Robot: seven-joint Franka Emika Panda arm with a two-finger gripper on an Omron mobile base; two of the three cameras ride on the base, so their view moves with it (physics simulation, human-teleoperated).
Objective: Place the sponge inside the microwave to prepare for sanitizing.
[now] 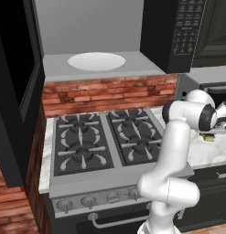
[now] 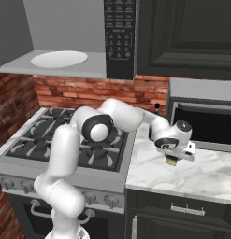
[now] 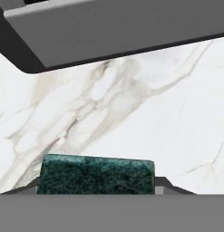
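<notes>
From the left base view, the microwave (image 1: pixel 132 41) is hanging door-wide above the stove (image 1: pixel 105 141), its round white plate (image 1: pixel 96 61) bared for loading, while the gripper (image 1: pixel 211 134) is reaching low over the marble counter (image 1: pixel 210 153) beside the burners. In the right base view the jaws are sitting clamped on the sponge (image 2: pixel 171 160), just above the counter; the keypad's writing is too small to read. The hand view is showing the sponge's green top wedged between the fingertips (image 3: pixel 164 185).
</notes>
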